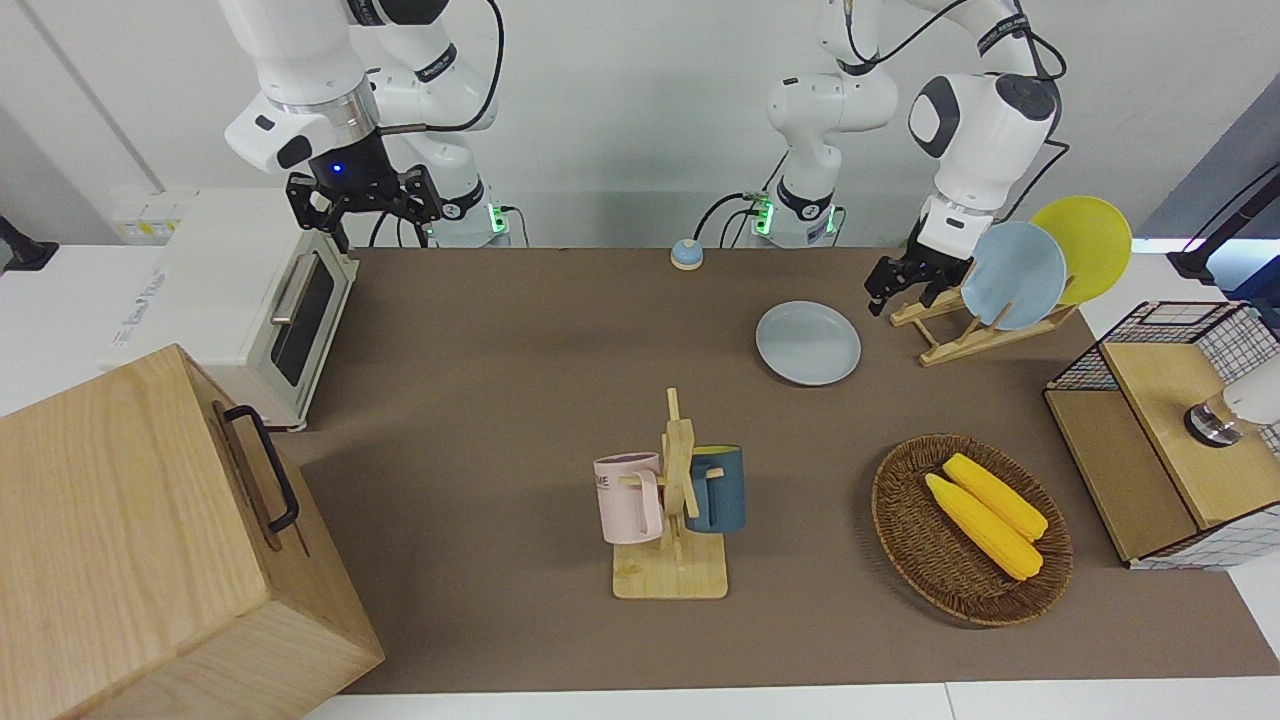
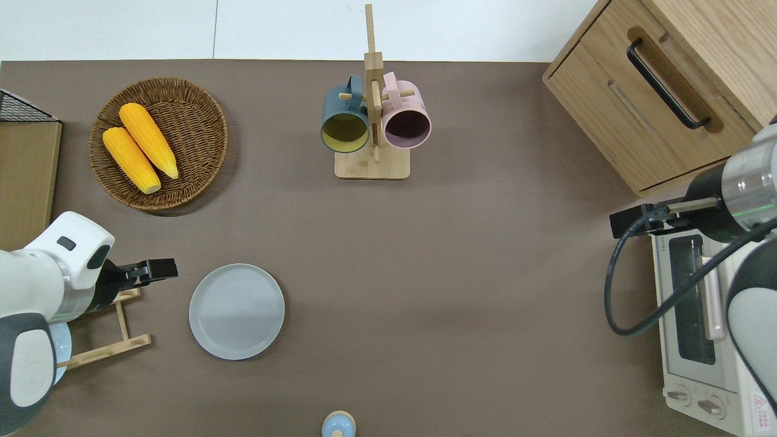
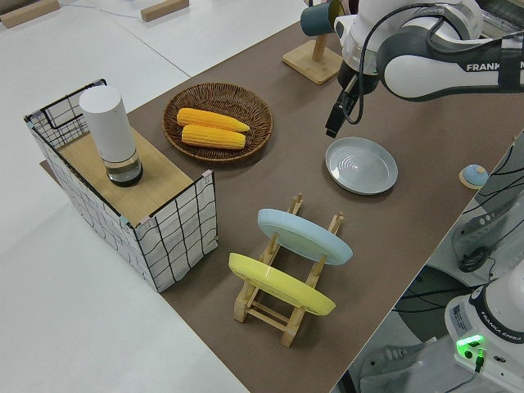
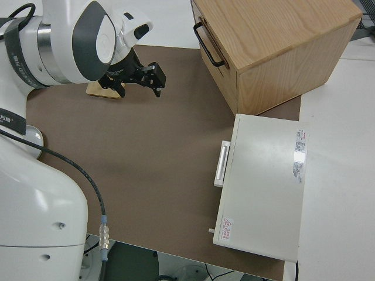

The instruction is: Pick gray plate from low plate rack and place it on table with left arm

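The gray plate (image 1: 808, 343) lies flat on the brown table (image 1: 500, 350), beside the low plate rack (image 1: 960, 328); it also shows in the overhead view (image 2: 237, 311) and the left side view (image 3: 361, 164). The rack holds a light blue plate (image 1: 1012, 275) and a yellow plate (image 1: 1085, 245) on edge. My left gripper (image 1: 902, 293) is open and empty, raised over the table between the rack (image 2: 115, 328) and the gray plate, clear of both; it also shows in the overhead view (image 2: 159, 268). My right gripper (image 1: 365, 205) is parked and open.
A wooden mug stand (image 1: 675, 500) with a pink and a blue mug stands mid-table. A wicker basket (image 1: 905, 540) holds two corn cobs. A wire-sided box (image 1: 1150, 440), a toaster oven (image 1: 260, 300), a wooden cabinet (image 1: 130, 540) and a small blue bell (image 1: 686, 254) line the edges.
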Motion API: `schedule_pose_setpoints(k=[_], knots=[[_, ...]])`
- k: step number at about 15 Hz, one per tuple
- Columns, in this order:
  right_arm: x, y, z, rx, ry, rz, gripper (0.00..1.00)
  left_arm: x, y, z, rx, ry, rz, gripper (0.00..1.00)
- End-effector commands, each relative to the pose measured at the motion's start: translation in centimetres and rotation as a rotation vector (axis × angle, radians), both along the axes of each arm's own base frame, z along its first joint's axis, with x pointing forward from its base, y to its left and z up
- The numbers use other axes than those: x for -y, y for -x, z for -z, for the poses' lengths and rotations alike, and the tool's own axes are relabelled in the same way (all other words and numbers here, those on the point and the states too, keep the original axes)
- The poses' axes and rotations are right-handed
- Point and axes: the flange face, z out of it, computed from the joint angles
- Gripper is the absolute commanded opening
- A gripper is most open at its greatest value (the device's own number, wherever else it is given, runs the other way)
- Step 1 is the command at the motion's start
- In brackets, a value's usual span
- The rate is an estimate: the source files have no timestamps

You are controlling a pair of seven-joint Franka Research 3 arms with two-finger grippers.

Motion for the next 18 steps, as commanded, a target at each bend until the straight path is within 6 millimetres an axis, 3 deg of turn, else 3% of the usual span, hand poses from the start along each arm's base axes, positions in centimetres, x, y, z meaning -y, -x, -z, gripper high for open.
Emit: schedule_pose_setpoints(k=[1,6,10,14,18], knots=[[0.1,0.2,-0.4,-0.002,0.003,0.014,0.983,-0.5,-1.7,-2.6,-0.012,-0.011,-0.012,0.99],[0.1,0.2,-0.4,-0.002,0.003,0.014,0.983,-2.3,-2.1,-6.8,-0.018,-0.008,0.046,0.99],[0.2,0.2,-0.4,-0.002,0.003,0.015,0.983,-3.6,-1.3,-11.4,-0.083,-0.133,0.135,0.99],[0.1,0.2,-0.4,-0.004,0.002,0.014,0.983,-3.3,0.3,-14.4,-0.154,-0.127,0.157,0.99],[0.1,0.2,-0.4,-0.002,0.003,0.014,0.983,-3.0,0.8,-16.1,-0.172,-0.106,0.198,0.99]])
